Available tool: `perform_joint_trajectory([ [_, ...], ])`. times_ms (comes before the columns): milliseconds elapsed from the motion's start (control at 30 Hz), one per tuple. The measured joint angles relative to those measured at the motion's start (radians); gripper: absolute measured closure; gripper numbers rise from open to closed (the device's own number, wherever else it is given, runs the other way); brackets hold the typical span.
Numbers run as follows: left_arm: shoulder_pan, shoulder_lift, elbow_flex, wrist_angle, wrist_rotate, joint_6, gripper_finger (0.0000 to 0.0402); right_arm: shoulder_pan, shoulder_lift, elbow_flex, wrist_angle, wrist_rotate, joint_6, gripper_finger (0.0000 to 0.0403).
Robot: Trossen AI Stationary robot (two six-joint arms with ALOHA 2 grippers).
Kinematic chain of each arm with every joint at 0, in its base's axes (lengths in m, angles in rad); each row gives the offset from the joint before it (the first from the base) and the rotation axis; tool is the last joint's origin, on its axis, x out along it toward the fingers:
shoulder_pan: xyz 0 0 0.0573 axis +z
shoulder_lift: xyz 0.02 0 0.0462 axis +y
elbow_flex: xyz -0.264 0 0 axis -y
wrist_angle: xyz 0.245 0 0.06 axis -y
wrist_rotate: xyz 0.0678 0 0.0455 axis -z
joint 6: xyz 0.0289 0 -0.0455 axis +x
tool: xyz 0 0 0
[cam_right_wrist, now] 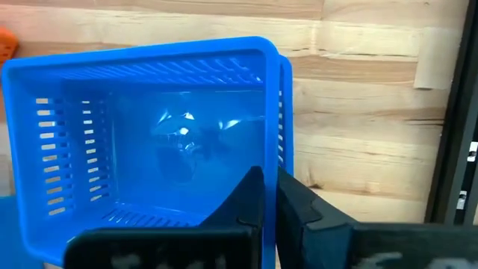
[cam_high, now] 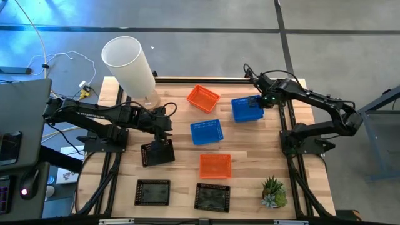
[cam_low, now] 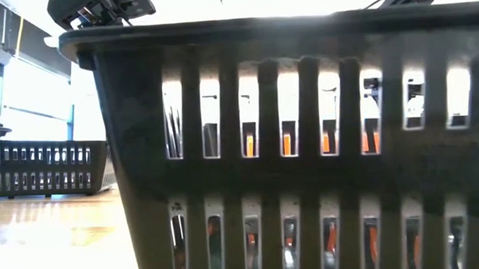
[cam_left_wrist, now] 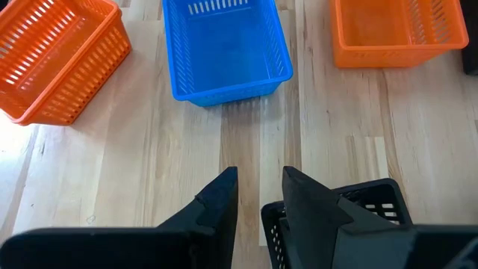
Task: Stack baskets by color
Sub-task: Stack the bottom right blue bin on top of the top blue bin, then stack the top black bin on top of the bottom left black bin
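Observation:
My right gripper is shut on a blue basket at the far right of the table. A second blue rim shows just outside that basket's wall. My left gripper stands at a black basket on the table's left. Another blue basket sits mid-table between two orange baskets. Two more black baskets stand by the near edge. My left gripper is above a corner of the black basket's rim, with nothing between its fingers, which slant down from the table's left. One finger lies over the basket's inside, the other outside. Whether the basket's bottom rests on the table I cannot tell. My right gripper pinches the blue basket's side wall at its rim, one finger inside and one outside. The fingers come from above, pointing steeply down. The basket sits upright with its opening up.
A tall white cylinder lamp stands at the far left corner. A small green plant stands at the near right. Bare wood lies between the mid-table baskets and the right frame rail.

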Motion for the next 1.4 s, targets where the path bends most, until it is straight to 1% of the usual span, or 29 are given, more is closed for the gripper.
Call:
perform_joint_trajectory([
  [600, 0.0, 0.0, 0.0, 0.0, 0.0, 0.0, 0.0308, 0.002, 0.002, 0.0, -0.023, 0.003, 0.015, 0.04],
  [1100, 0.0, 0.0, 0.0, 0.0, 0.0, 0.0, 0.0308, 0.002, 0.002, 0.0, -0.007, 0.023, 0.015, 0.0322],
  [1233, 0.0, 0.0, 0.0, 0.0, 0.0, 0.0, 0.0308, 0.002, 0.002, 0.0, -0.012, 0.056, 0.015, 0.0314],
  [1400, 0.0, 0.0, 0.0, 0.0, 0.0, 0.0, 0.0308, 0.002, 0.002, 0.0, -0.014, 0.077, -0.016, 0.0313],
])
